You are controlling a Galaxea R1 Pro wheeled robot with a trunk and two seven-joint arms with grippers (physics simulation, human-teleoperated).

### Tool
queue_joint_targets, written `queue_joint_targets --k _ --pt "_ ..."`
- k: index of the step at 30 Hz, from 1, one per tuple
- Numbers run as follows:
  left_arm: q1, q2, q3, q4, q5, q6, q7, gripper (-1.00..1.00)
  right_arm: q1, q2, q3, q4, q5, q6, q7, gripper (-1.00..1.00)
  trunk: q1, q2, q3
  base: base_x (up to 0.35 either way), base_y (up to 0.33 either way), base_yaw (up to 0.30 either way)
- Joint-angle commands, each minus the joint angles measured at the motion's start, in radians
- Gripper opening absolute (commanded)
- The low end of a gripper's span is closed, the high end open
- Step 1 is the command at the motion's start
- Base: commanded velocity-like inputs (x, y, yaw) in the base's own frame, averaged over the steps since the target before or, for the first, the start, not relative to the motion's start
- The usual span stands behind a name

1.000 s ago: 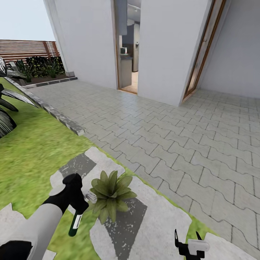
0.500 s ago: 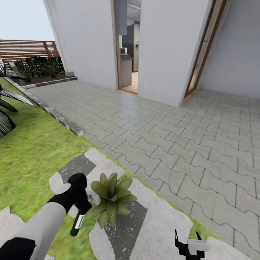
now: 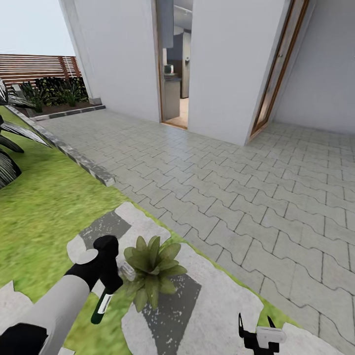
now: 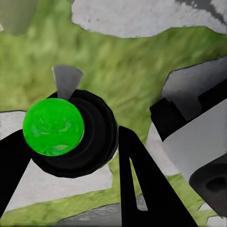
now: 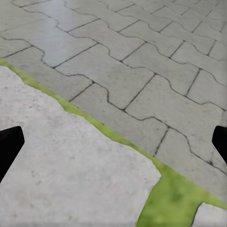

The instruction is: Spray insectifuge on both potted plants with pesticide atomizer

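Atomizer (image 3: 102,304) clamped in left gripper (image 3: 109,281), body hanging below the fingers, nozzle (image 3: 126,270) just beside the plant (image 3: 152,268) on a stepping stone (image 3: 212,305). Right gripper (image 3: 256,329) spread wide, empty, well apart over stone.

Left claw (image 3: 109,281): clamped on the pesticide atomizer (image 3: 102,306), pale nozzle just short of the leaves of one potted plant (image 3: 151,270). Plant: on a grey and white stepping stone (image 3: 207,305) in the lawn (image 3: 44,207). Right claw (image 3: 256,326): fingers spread, nothing between them, over the stone's near edge. Beyond: paved patio (image 3: 246,187), open doorway (image 3: 175,64), slatted fence (image 3: 34,66).
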Motion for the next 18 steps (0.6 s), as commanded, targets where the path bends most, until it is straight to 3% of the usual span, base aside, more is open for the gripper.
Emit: queue_joint_targets --k 1,7,9,12,18 --pt "0.001 0.004 -0.005 -0.001 -0.008 0.01 -0.011 -1.0 0.0 0.0 0.009 0.0 -0.002 -0.001 -0.007 1.0 0.0 0.0 -0.001 -0.027 0.0 0.0" --pt "-0.001 -0.006 -0.006 -0.001 -0.009 0.01 -0.011 -1.0 0.0 0.0 0.008 0.0 -0.002 -0.001 -0.006 1.0 0.0 0.0 -0.001 -0.121 0.0 0.0" --pt "-0.029 -0.029 -0.007 -0.002 -0.014 0.011 -0.011 -1.0 0.0 0.0 0.009 0.0 -0.002 -0.001 -0.006 1.0 0.0 0.0 -0.001 -0.012 0.0 0.0" --pt "-0.08 -0.04 -0.006 0.0 -0.033 0.012 -0.011 -1.0 0.0 0.0 0.009 0.0 -0.002 0.0 -0.006 1.0 0.0 0.0 -0.001 -0.003 0.0 0.0" --pt "-0.098 -0.025 -0.007 0.009 -0.04 0.011 -0.011 -1.0 0.0 0.0 0.009 0.0 -0.002 0.002 -0.005 1.0 0.0 0.0 -0.001 0.0 0.0 0.0"
